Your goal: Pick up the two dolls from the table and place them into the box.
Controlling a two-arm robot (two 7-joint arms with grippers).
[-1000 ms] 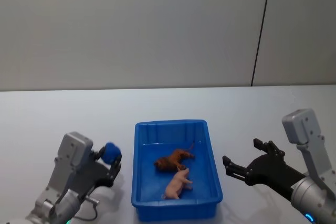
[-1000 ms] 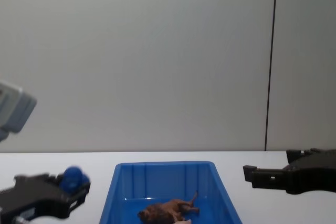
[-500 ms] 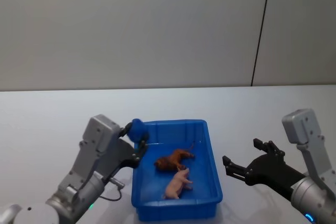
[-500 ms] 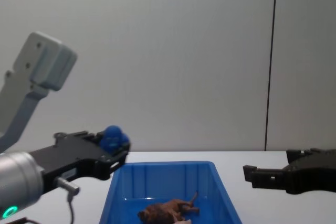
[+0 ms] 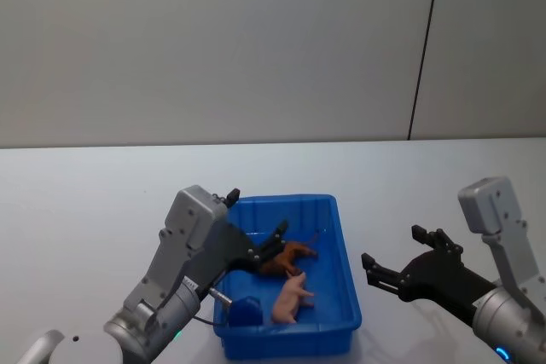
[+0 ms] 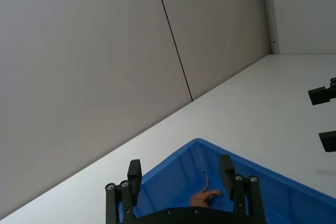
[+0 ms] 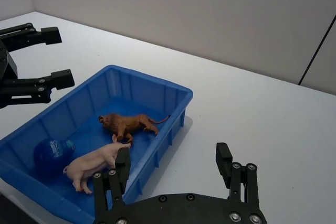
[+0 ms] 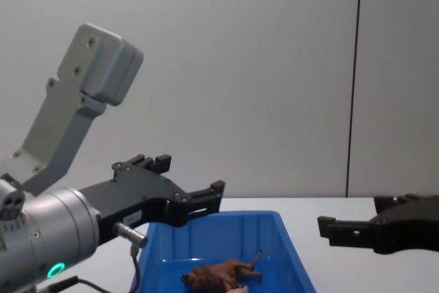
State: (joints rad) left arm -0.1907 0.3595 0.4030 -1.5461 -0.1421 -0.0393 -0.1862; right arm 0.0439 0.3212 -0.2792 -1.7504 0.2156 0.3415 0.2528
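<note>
The blue box (image 5: 294, 330) stands on the white table (image 5: 85, 202) in front of me. Both dolls lie inside it: the brown lion (image 5: 288, 257) in the middle and the pale pink one (image 5: 293, 296) just nearer, also seen as lion (image 7: 128, 123) and pink doll (image 7: 97, 163) in the right wrist view. My left gripper (image 5: 256, 216) hovers open over the box's left half, holding nothing. My right gripper (image 5: 394, 249) stays open above the table, right of the box.
A small round blue object (image 5: 246, 311) lies in the box's near left corner, beside the pink doll. A grey wall stands behind the table. Bare tabletop stretches to the left, the right and beyond the box.
My left arm swung right from beside the box to over it, carrying the blue object. Its fingers opened and the blue object now lies in the box. The right arm stayed put.
</note>
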